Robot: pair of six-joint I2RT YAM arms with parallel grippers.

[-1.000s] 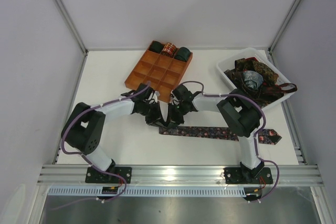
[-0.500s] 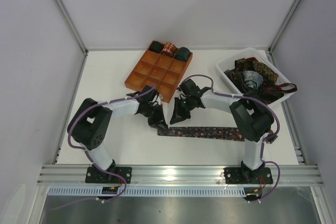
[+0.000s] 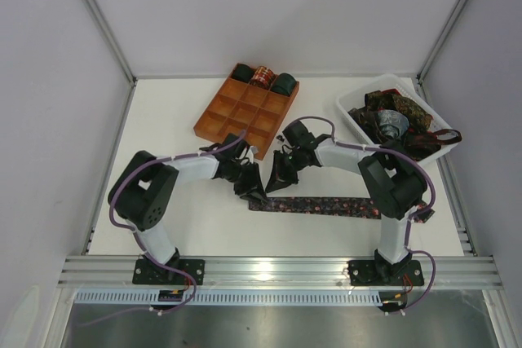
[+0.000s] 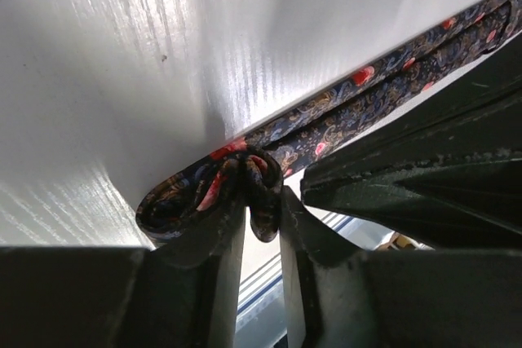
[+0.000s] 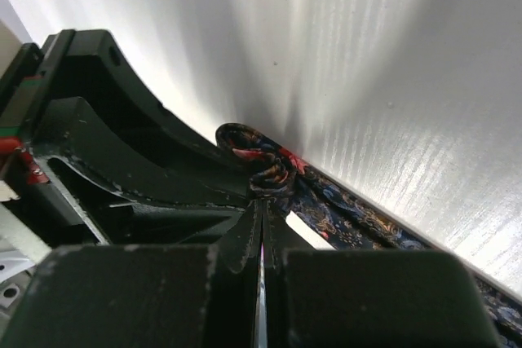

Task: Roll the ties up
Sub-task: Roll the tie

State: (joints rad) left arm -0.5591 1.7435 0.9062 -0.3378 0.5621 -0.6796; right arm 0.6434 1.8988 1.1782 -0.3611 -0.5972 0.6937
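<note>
One tie [image 3: 326,204], dark with a red paisley print, lies flat across the table, its left end curled into a small loose coil [image 4: 204,189]. My left gripper [image 3: 253,187] is at that coil with its jaws parted, and a fold of the tie [image 4: 266,205] hangs between the fingertips. From the other side my right gripper [image 3: 275,182] is shut, its tips against the coil [image 5: 273,170]. Nothing shows in the slit between its fingers. Three rolled ties [image 3: 262,77] sit in the tray's back row.
The orange-brown gridded tray [image 3: 214,120] stands just behind the two grippers. A white bin [image 3: 351,116] at the back right holds a heap of loose ties [image 3: 400,120]. The right arm's elbow [image 3: 391,189] hangs over the tie's right part.
The left gripper's jaws have parted around the coiled end. Both grippers have shifted slightly right and closer together at that end.
</note>
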